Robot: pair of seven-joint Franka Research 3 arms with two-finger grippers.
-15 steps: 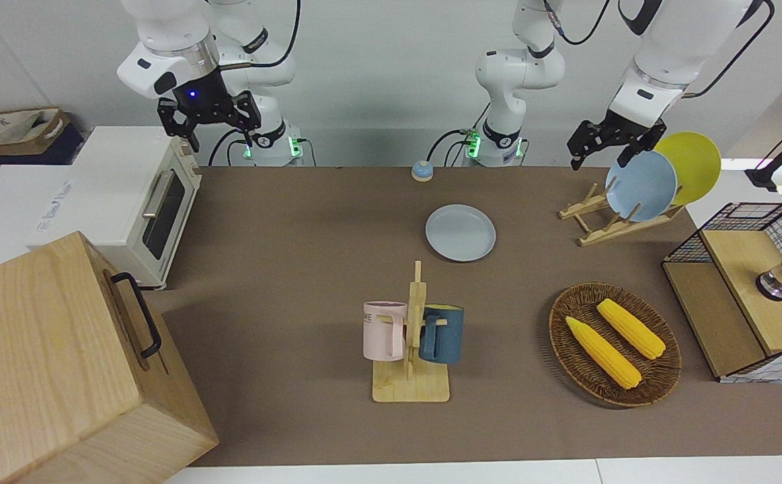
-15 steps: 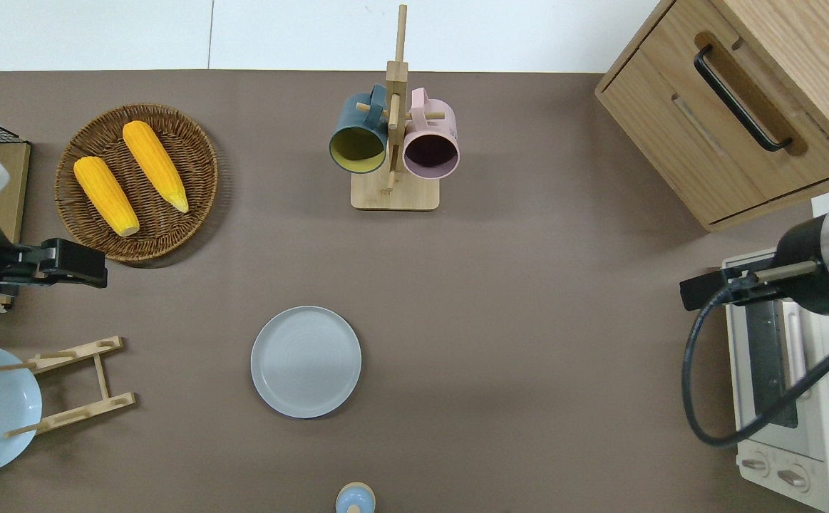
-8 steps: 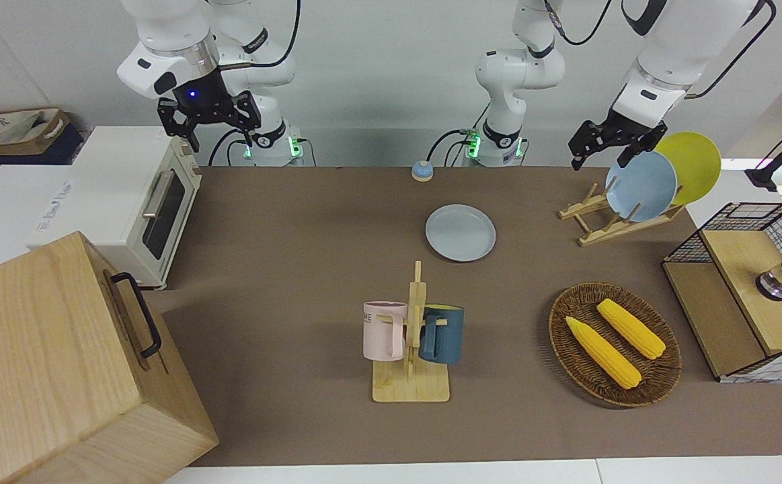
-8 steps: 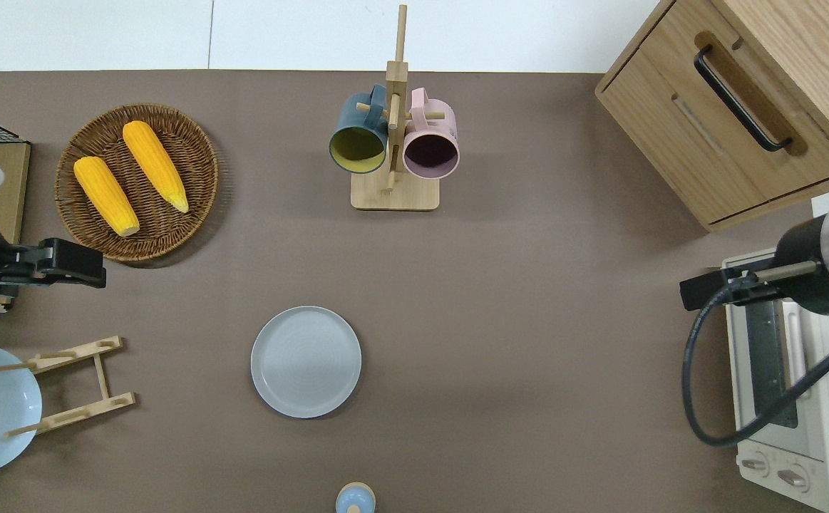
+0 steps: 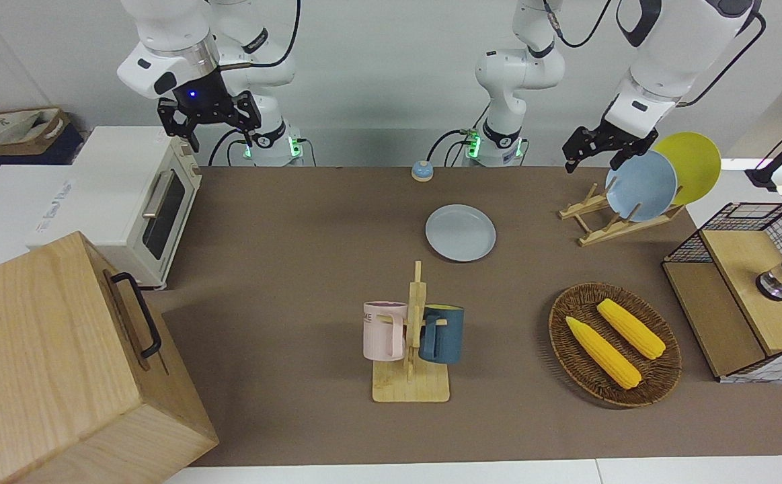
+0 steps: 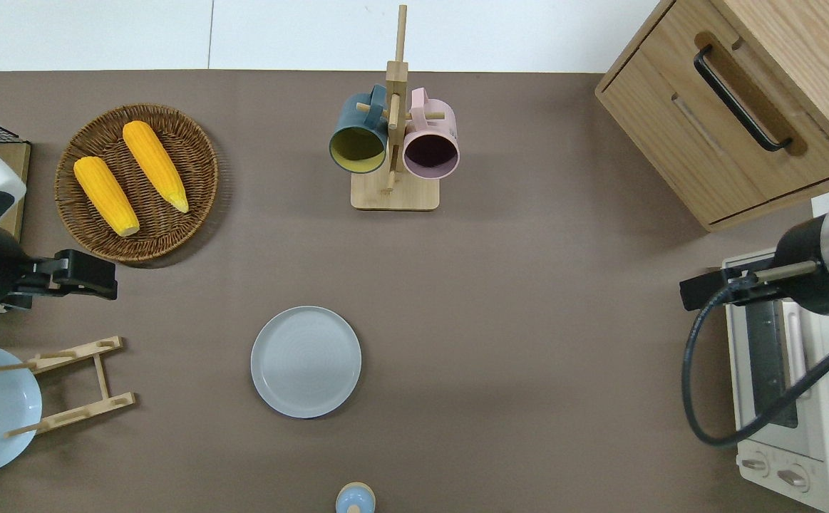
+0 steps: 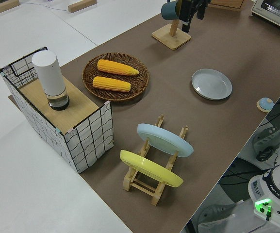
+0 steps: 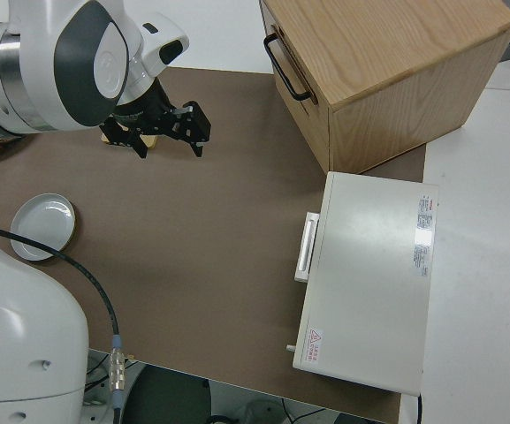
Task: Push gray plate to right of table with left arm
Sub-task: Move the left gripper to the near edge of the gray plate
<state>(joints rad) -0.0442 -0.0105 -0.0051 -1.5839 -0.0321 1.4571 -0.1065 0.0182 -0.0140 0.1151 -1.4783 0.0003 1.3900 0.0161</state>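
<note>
Now round pale gray plate (image 6: pixel 306 361), low rim, flat on table (image 6: pixel 528 285), left gripper (image 6: pixel 90 274) fingers apart

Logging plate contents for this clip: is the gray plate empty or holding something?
Empty. The gray plate lies flat on the table, its whole inner face bare in every view.

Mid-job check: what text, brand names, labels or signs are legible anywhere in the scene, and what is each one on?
"FRANKA EMIKA": on the arm base, seen in the left side view.
Pink mug: printed letters, partly hidden by the rack, not readable.
Toaster oven: a red warning sticker and other printed labels on its top, all too small to read.
Nothing else carries text.
</note>
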